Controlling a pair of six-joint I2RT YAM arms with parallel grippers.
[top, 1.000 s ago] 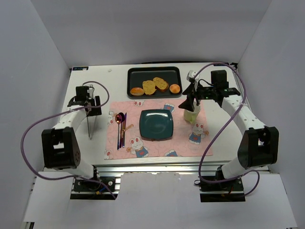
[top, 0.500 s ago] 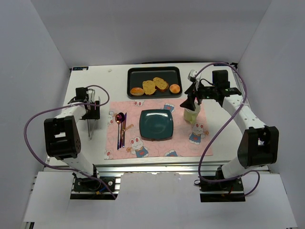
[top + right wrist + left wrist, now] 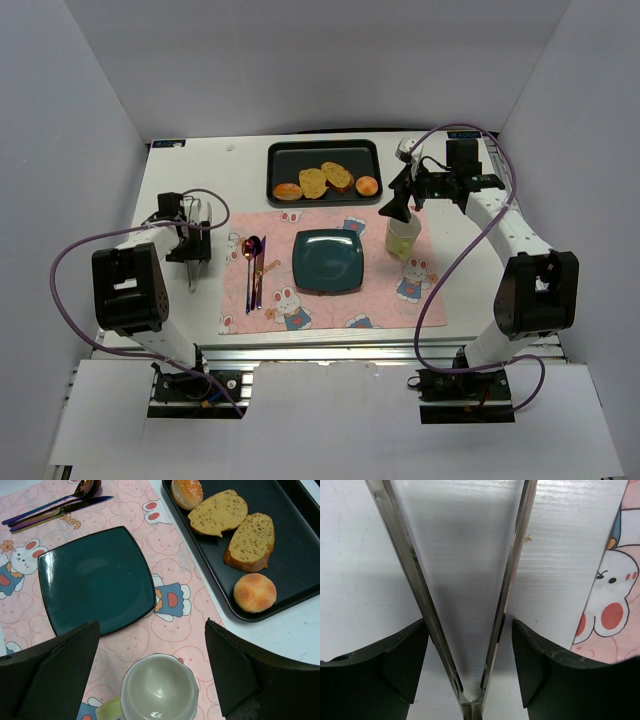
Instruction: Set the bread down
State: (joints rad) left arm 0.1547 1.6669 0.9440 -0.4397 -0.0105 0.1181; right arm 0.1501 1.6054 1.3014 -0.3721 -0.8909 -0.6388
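Your bread [image 3: 254, 592] sits in a corner of the black tray [image 3: 300, 545], near a toast slice [image 3: 250, 542]. It is round and shiny, so it may roll or slip if you pinch it off-centre.

Your right gripper [image 3: 150, 630] hangs wide open and empty above the cup [image 3: 159, 690]. Go too low and you could tip it.

Your left gripper [image 3: 468, 625] has a finger on each side of the metal tongs [image 3: 402, 555]. It does not squeeze them yet.

There are no words I can read, only bunnies and small lettering on the mat [image 3: 175, 535].

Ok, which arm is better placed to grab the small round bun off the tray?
Right. The right gripper hangs open near the cup, next to the black tray's end where the small round bun sits. The left gripper is far off to the left, straddling metal tongs.
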